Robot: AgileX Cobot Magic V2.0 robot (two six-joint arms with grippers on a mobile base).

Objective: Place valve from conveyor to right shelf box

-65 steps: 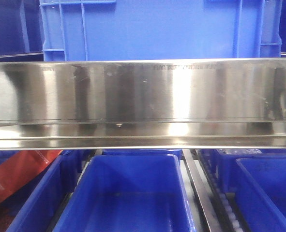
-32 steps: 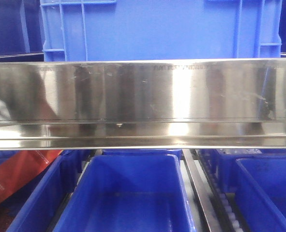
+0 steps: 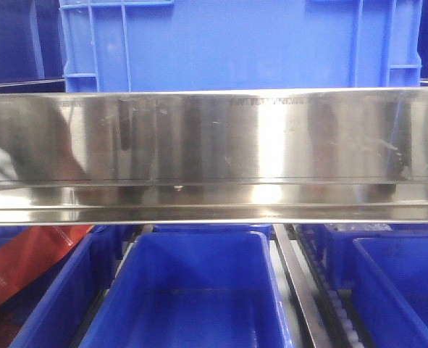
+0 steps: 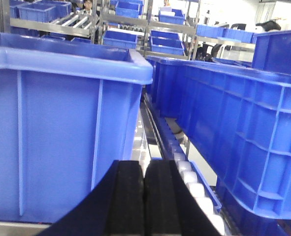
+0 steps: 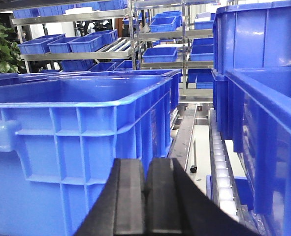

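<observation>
Three views, and no valve in any of them.

Front view: filled across the middle by a polished steel shelf rail (image 3: pixel 214 145), close to the lens and blocking most of the rack. Above it, a tall blue crate (image 3: pixel 235 43) standing on the upper level. Below it, an open centre bin (image 3: pixel 192 290), seemingly empty, with a neighbouring right bin (image 3: pixel 402 283) beyond a roller track (image 3: pixel 329 312), probably laid there so bins can slide. At lower left, a red strip (image 3: pixel 25 268) lying aslant, purpose unclear. No arm in sight here.

Left wrist view: left gripper (image 4: pixel 145 196) with black pads pressed together and nothing between them, pointing down the gap between a near blue box (image 4: pixel 56 123) and a long blue box (image 4: pixel 243 123). White rollers (image 4: pixel 189 177) running along that gap. Probably held low and idle, since nothing to grasp is within reach.

Right wrist view: right gripper (image 5: pixel 145 201) likewise closed on nothing, facing a wide open box (image 5: pixel 76 147) on the left and stacked boxes (image 5: pixel 268 98) on the right, with another line of rollers (image 5: pixel 219 167) between. Background racks (image 5: pixel 86 44) holding more blue bins; a green plant (image 5: pixel 0 44) at far left.

Judging by empty grippers and rack-facing cameras: pick not yet made, valve somewhere out of frame, which box counts as the target not possible to tell.
</observation>
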